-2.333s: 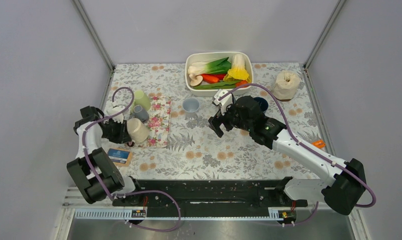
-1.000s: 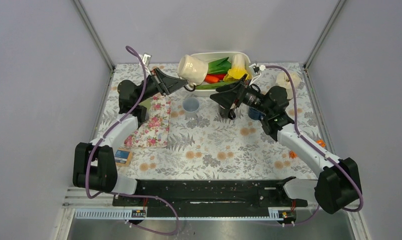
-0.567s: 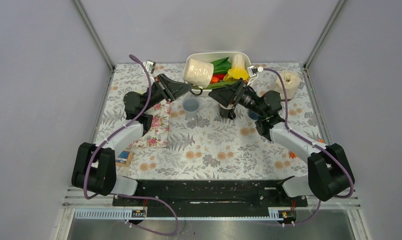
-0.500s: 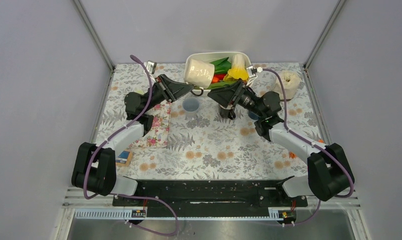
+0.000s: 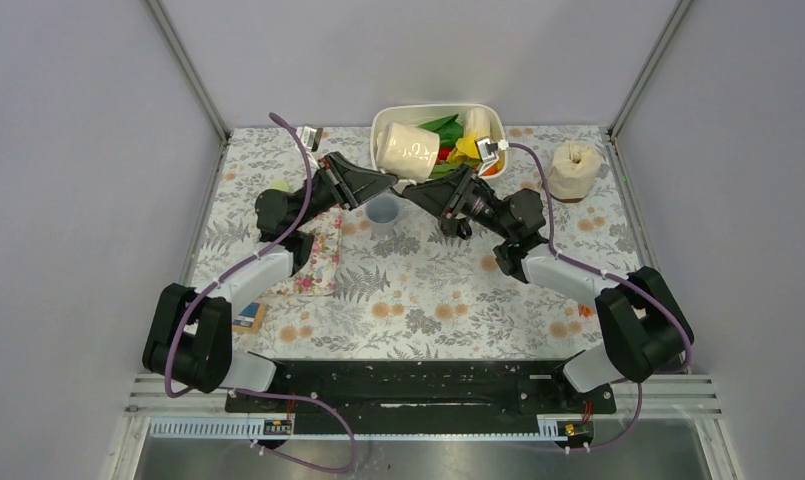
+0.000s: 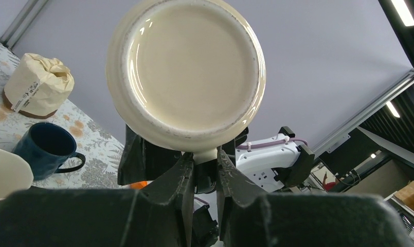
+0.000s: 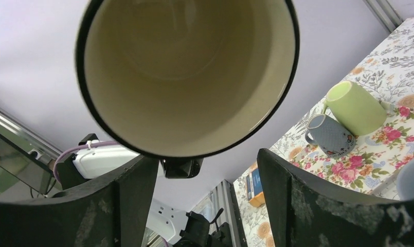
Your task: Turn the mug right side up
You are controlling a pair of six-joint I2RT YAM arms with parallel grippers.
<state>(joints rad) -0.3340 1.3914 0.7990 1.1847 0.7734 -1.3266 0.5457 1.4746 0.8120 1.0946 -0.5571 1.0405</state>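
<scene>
Left wrist: left hand pinches cream mug by its handle, midair; right hand spread wide. Early release could drop it.

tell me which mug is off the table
The cream mug, held aloft in the left gripper; the green mug, grey mug and blue mug rest below.

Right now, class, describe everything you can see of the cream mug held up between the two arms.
The cream mug looks like glazed ceramic, with a dark rim and an empty inside. It is in the air, on its side: base towards the left wrist camera, mouth towards the right one. The left gripper is shut on its handle, just under the base. The right gripper is open beneath the mouth, apparently not touching.
</scene>
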